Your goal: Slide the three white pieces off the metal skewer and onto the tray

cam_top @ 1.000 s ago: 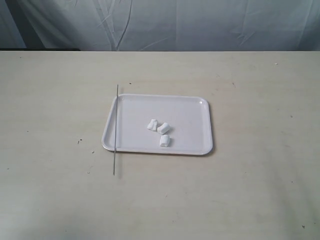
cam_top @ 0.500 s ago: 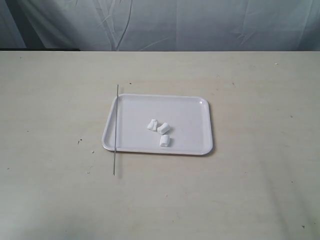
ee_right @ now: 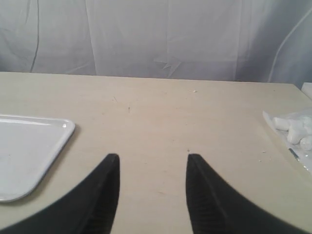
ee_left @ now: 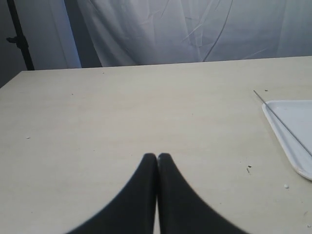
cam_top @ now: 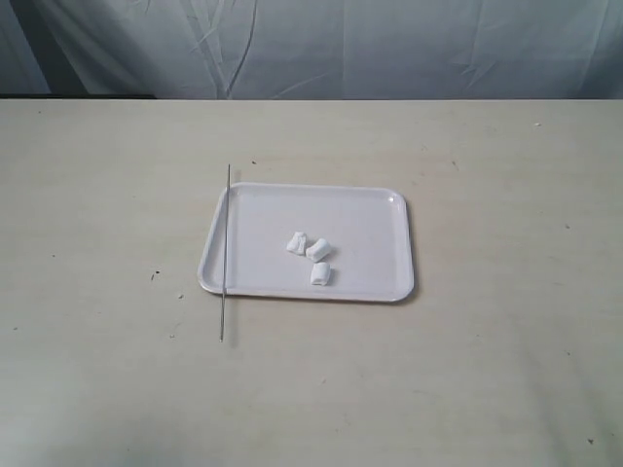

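Heads up: nothing has budged over the last second. The three white pieces (cam_top: pixel 311 258) sit in the same loose cluster in the tray (cam_top: pixel 370 209), and the skewer (cam_top: pixel 226 253) lies bare, resting across the tray rim on the side nearer your left fingers (ee_left: pixel 146 185) with both ends poking past it onto the surface (cam_top: pixel 506 341).

So to me the job looks done: all three are off the rod and in the tray.

Your left fingers are pressed together with nothing between them. Your right fingers (ee_right: pixel 105 190) are partly open and empty. The tray lies between the two sets, well apart from both, and the pieces are nowhere near either.

There's also a clear bag (ee_right: pixel 295 131) of spare white chunks out past your right fingers, away from the tray. I'd leave it alone.
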`<state>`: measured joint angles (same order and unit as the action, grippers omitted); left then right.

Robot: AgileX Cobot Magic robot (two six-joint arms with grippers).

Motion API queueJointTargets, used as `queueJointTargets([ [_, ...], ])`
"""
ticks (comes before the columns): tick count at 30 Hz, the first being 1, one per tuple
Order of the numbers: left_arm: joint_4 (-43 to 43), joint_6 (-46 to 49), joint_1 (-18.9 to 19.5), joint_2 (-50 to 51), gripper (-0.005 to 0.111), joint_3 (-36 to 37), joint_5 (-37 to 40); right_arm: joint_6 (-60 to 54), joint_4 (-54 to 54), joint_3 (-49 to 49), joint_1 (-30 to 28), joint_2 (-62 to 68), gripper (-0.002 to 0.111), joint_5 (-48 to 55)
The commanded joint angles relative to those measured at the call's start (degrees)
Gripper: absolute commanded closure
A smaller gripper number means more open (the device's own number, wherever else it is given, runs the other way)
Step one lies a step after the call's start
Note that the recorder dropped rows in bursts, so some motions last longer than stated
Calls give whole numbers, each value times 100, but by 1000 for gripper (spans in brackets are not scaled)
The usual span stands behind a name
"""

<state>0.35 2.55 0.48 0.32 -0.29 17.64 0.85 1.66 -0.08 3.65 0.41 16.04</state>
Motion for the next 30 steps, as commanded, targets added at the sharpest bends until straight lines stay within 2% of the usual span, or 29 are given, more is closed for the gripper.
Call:
queueJointTargets([
  [1,-35,4,7,-32,107,29,-63,68,100,8,-30,-41,66,28],
  [9,-35,4,7,-32,107,29,-63,68,98,8,-30,-41,66,38],
  [12,-35,4,7,-32,107,29,-63,68,98,8,-30,-41,66,474],
  [30,-35,4,7,-32,107,29,-63,68,15,8,-30,-41,66,474],
])
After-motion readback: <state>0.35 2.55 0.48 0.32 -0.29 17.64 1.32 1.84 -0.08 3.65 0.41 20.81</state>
